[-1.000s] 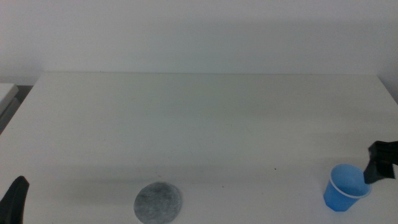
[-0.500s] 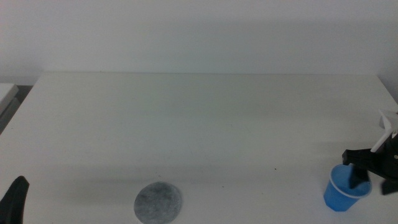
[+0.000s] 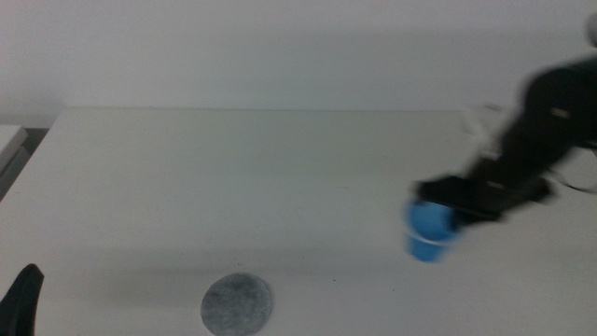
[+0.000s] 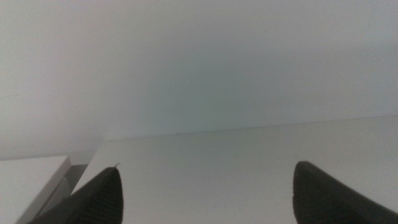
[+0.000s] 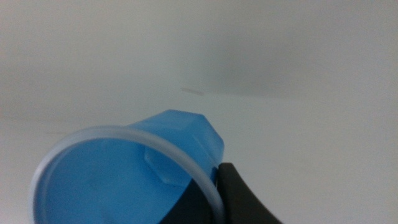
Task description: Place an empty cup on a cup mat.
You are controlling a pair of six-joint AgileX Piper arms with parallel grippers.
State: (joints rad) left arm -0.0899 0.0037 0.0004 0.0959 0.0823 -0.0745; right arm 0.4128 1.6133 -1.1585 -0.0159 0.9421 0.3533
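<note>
**Blue cup carried in the air, mat waiting on a bare worktop**

A small blue cup (image 3: 429, 230) is seen held off the white worktop (image 3: 280, 177) by the right pincer (image 3: 457, 205), which reaches in from the right side. The picture is smeared there, so the arm is judged to be moving. In the right wrist view the cup (image 5: 130, 171) fills the foreground, its pale rim nearest the camera and its inside empty; one dark jaw is pressed against the outside of the rim, and the other appears to sit inside the wall – the pincer is closed on the cup's edge, nearly shut.

The cup mat (image 3: 238, 303), a flat speckled grey disc, lies well apart from the cup, on the side away from the right arm and nearer the front edge of the worktop. The cup is at most slightly tilted, its mouth turned upward.

The left pincer (image 3: 23, 297) waits beyond the mat from the cup, low at the front corner; its jaws stand wide apart and hold nothing.

Risks, as judged from here: a grip on a thin rim alone may let the cup swivel or slip during a fast swing, and a tilted cup set down may tip over or land half off the mat.

Between cup and mat the worktop is bare, so the path is open. The mat lies close to the front edge, leaving little margin for overshoot.
</note>
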